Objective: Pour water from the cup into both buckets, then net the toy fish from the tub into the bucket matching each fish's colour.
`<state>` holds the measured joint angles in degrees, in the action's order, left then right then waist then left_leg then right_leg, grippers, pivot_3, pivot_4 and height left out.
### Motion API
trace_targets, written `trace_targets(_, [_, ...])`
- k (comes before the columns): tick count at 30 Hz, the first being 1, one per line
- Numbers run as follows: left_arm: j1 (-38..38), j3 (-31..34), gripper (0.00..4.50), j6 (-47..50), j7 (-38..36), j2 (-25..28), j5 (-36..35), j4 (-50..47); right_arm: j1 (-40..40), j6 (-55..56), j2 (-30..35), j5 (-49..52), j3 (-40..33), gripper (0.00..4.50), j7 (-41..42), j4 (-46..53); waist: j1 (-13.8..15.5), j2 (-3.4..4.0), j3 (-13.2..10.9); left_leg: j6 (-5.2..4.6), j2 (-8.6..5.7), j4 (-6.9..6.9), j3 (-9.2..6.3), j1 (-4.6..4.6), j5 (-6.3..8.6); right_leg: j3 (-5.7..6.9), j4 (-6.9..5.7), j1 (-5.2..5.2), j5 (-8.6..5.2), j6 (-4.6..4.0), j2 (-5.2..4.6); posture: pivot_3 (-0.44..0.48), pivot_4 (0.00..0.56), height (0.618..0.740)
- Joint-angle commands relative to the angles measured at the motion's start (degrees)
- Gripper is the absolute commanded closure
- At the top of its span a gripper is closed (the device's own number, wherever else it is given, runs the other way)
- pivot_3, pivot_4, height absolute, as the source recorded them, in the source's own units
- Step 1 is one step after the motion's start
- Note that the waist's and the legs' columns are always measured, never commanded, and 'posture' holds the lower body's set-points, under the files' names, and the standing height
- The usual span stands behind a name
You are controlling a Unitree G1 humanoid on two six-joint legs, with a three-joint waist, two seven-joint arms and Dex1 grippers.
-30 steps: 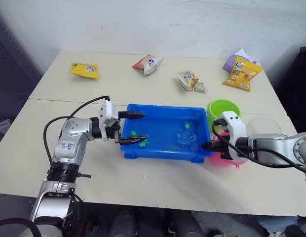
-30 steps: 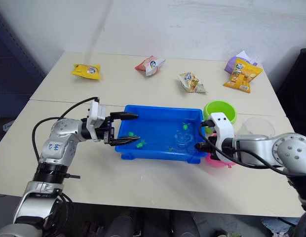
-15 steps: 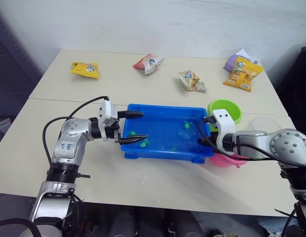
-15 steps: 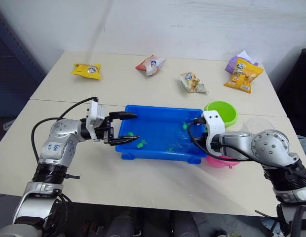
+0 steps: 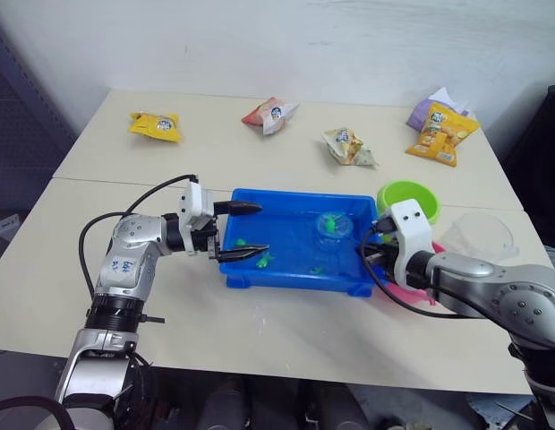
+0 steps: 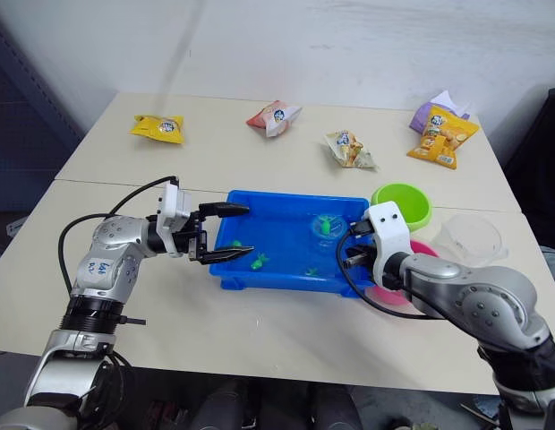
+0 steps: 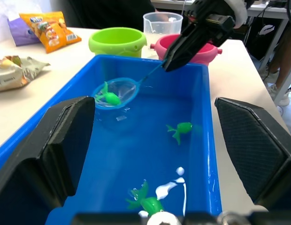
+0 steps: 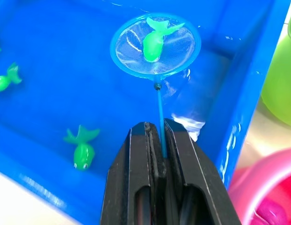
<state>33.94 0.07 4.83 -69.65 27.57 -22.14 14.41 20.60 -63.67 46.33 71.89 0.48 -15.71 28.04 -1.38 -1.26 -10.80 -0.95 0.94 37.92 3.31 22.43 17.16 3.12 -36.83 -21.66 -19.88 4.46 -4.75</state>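
Note:
The blue tub point(image 5: 295, 194) sits mid-table, with water and several green toy fish point(image 8: 83, 151) in it. My right gripper point(image 8: 157, 129) is shut on the net's thin handle at the tub's right end. The net point(image 5: 331, 224) is held above the water with one green fish point(image 8: 155, 42) lying in its mesh. My left gripper point(image 5: 260, 229) stands open over the tub's left end with nothing between its fingers. The lime green bucket point(image 5: 408, 197) stands behind my right gripper. The pink bucket point(image 5: 419, 288) is mostly hidden under my right arm. The clear cup point(image 5: 479, 235) stands further right.
Snack bags lie along the far side of the table: a yellow bag point(image 5: 154, 126), a red and white bag point(image 5: 268, 114), a pale bag point(image 5: 346, 146), and an orange bag point(image 5: 441, 133) on a purple bag point(image 5: 430, 109). A seam runs across the table behind the tub.
The right gripper has lifted the net out of the water with a green fish in it and moved it towards the tub's back. The left arm has not moved.

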Motion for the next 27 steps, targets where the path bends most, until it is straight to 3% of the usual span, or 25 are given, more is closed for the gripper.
trace_targets(1, [2.81,1.32,0.09,-0.87,0.26,-0.22,-1.23,-0.54,-4.25,1.78,1.49,-0.50,-6.91,4.50,3.09,5.62,0.11,0.00,0.00,-0.01,0.00,0.00,-0.02,0.00,0.01,0.00,0.01,0.00,0.00,0.00,0.01,0.000,0.150,0.738])
trace_targets(11, [4.26,1.70,0.09,-2.35,-0.35,-0.65,-0.97,2.50,-13.92,7.91,3.19,-6.23,-17.90,4.50,14.82,12.50,0.03,0.00,0.00,-0.03,-0.02,-0.03,-0.02,-0.03,0.02,0.00,0.02,0.03,0.01,0.02,0.03,0.000,0.150,0.738])
trace_targets(18, [4.33,1.98,0.09,-3.10,0.04,-0.76,-0.79,3.30,-18.01,12.07,3.96,-13.13,-24.30,4.50,20.17,9.97,0.34,0.00,0.00,0.04,-0.03,-0.03,0.00,-0.03,-0.02,-0.01,0.06,0.05,0.02,0.03,0.02,0.000,0.150,0.738])
trace_targets(22, [4.12,1.83,0.09,-3.57,0.30,-0.95,-0.64,3.36,-18.32,18.43,5.08,-22.98,-25.97,4.50,25.32,3.65,0.46,0.00,0.00,0.05,-0.04,-0.03,0.01,-0.04,-0.03,-0.01,0.06,0.05,0.02,0.04,0.03,0.000,0.150,0.738])
trace_targets(27, [3.59,1.80,0.09,-3.56,0.86,-1.30,-0.67,2.69,-20.52,29.00,11.24,-40.81,-20.74,4.50,32.15,-3.59,1.17,0.01,0.00,0.06,-0.07,-0.05,0.08,-0.06,-0.03,-0.05,0.08,0.04,0.02,0.04,0.04,0.000,0.150,0.738])
